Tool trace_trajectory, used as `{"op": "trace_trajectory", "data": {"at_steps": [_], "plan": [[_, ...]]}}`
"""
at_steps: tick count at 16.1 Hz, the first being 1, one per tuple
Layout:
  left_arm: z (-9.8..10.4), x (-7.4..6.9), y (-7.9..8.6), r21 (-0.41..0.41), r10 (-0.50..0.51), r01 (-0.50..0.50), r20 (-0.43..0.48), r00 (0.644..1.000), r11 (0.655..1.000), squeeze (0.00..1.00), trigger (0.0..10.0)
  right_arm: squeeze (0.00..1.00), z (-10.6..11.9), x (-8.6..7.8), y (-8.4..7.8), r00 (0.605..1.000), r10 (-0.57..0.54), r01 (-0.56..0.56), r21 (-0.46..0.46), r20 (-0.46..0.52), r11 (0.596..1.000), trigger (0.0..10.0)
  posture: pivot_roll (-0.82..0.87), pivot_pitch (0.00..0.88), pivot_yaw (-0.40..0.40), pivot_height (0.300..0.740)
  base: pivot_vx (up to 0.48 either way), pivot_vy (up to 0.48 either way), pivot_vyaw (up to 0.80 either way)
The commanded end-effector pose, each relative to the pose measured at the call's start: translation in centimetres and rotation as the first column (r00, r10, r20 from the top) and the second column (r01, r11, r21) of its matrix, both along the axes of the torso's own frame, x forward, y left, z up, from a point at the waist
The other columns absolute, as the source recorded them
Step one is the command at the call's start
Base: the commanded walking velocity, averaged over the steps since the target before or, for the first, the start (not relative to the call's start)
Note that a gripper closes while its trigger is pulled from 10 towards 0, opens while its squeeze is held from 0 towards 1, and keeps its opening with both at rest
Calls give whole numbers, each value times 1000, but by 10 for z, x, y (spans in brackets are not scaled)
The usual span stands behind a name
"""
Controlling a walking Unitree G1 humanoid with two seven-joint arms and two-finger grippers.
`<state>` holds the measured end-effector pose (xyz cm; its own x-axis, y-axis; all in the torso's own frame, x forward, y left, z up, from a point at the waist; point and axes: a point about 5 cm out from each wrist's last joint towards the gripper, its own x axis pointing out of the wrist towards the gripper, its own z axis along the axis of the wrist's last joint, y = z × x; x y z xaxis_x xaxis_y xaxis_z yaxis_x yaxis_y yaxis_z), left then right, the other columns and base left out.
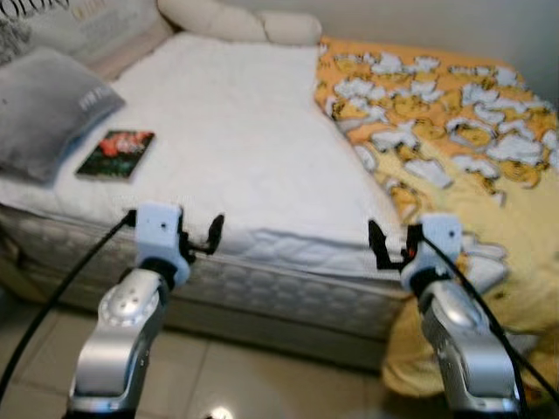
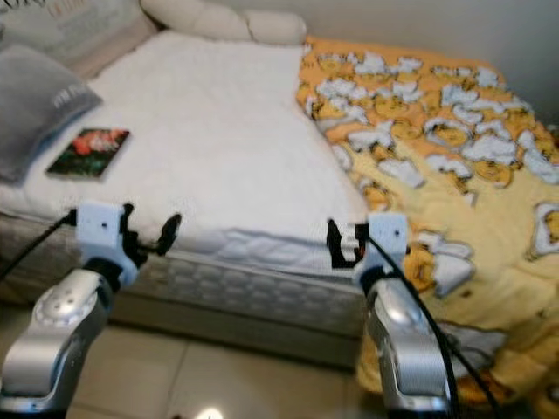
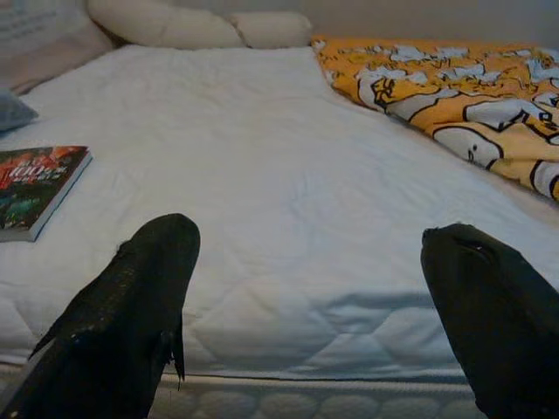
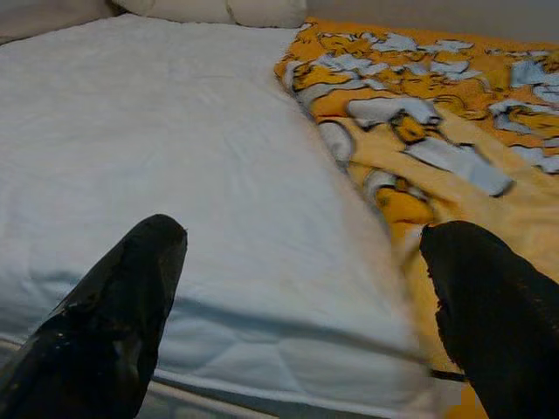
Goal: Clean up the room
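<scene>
light: soft, even, fairly bright | glare: small bright spot on floor tiles (image 1: pixel 220 412) | shadows: faint, along mattress (image 1: pixel 288 288) side | blur: head views slightly soft; blanket (image 4: pixel 454 131) smeared in right wrist view | black fingers (image 3: pixel 131 323) dark, near-featureless

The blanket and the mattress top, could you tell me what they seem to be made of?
Blanket: looks like soft, matte printed fabric, perhaps fleece; it drapes and folds over the bed's edge. Mattress top: white quilted textile, with stitched padding showing along the side.

Two rounded silver forearms fill the lower frame, each ending in a white boxy wrist block. The left gripper (image 1: pixel 215 233) and right gripper (image 1: pixel 377 243) carry black fingers; black cables trail along both arms.
</scene>
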<state>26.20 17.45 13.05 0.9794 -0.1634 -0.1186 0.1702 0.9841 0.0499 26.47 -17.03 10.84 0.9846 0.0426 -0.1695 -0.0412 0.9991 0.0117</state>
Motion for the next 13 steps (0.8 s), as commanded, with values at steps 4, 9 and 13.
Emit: {"op": "trace_trajectory", "data": {"at_steps": [4,9,13], "plan": [[0,0,-6,5,-29,29,0,1000,1000,1000,10000,0,-1,-2,-3,1000,-13,13,14,-17,1000,10000,27,0,-24,740,0,-414,0],[-2,-1,-8,2,-29,29,-5,1000,1000,1000,10000,0,-1,-1,-4,1000,-11,11,11,-23,1000,10000,20,0,-24,740,0,-413,0],[-1,0,-7,11,-31,30,7,1000,999,1000,10000,0,-4,-2,-2,999,0,0,16,-43,1000,10000,19,0,-23,740,0,-410,0]]}}
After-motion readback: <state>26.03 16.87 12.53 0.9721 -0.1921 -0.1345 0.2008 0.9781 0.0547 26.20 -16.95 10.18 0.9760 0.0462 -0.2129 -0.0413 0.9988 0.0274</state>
